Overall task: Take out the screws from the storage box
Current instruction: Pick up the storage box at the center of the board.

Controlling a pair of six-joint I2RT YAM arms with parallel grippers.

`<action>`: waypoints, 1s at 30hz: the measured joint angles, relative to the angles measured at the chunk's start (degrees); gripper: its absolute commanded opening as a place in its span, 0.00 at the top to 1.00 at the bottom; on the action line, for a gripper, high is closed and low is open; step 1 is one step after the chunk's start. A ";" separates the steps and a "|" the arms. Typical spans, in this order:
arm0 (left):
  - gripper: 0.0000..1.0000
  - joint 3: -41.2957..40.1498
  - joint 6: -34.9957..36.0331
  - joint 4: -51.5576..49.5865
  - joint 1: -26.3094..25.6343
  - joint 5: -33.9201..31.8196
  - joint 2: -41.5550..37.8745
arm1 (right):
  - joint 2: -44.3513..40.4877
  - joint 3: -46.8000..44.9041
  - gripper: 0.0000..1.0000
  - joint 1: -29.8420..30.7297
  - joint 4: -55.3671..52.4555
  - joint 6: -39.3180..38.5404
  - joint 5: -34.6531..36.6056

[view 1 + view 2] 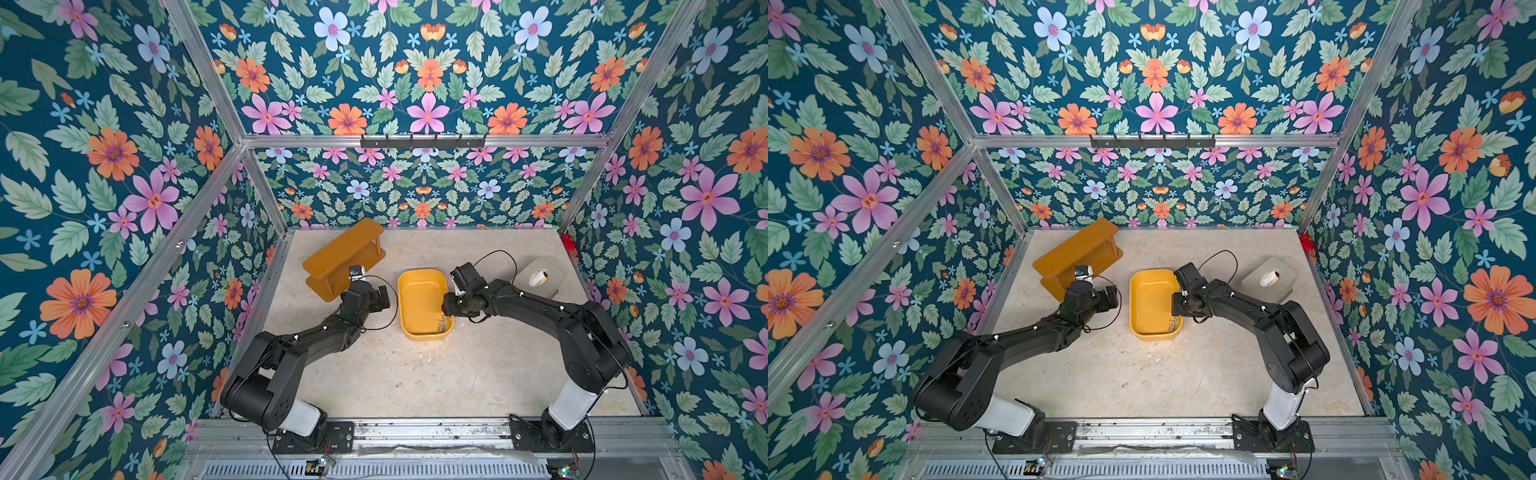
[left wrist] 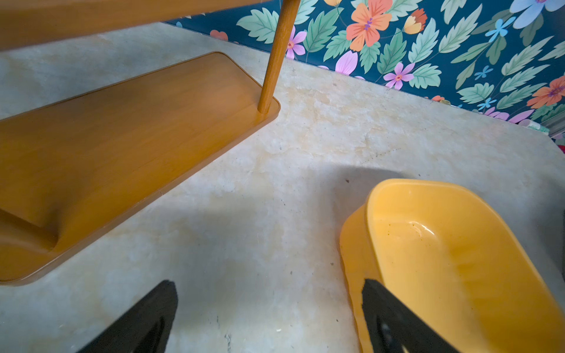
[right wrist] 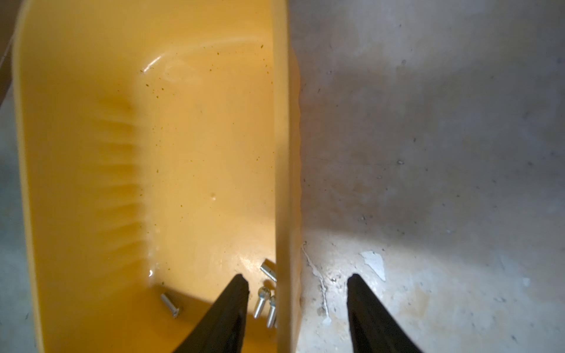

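The storage box [image 1: 420,300] is a shallow yellow tray in the middle of the table, seen in both top views [image 1: 1151,299]. Several small silver screws [image 3: 262,301] lie in its near right corner [image 1: 442,326]. My right gripper [image 3: 297,275] is open and straddles the tray's right wall: one finger inside next to the screws, the other outside over the table. Neither finger touches the wall. My left gripper [image 2: 269,281] is open over bare table beside the tray's left wall [image 2: 357,253], holding nothing.
An orange-brown two-tier shelf [image 1: 343,257] stands at the back left, close to the left wrist. A grey-beige box [image 1: 540,276] with a white object on it sits at the back right. Floral walls enclose the table on three sides.
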 measured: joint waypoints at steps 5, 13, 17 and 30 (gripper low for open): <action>0.01 0.00 -0.11 -0.02 -0.02 0.26 0.85 | 1.36 2.45 0.53 1.38 -2.47 -0.20 1.92; 0.01 -0.59 -0.46 0.20 -0.02 0.33 0.68 | 2.80 2.71 0.80 1.79 -5.03 -0.42 3.30; 0.01 -0.48 -0.63 0.17 -0.04 0.42 0.59 | 2.60 2.82 0.93 1.88 -5.31 -0.17 2.71; 0.01 4.94 -1.03 -9.25 -0.42 0.22 -4.31 | -3.34 9.73 1.00 1.53 -18.71 6.19 -2.40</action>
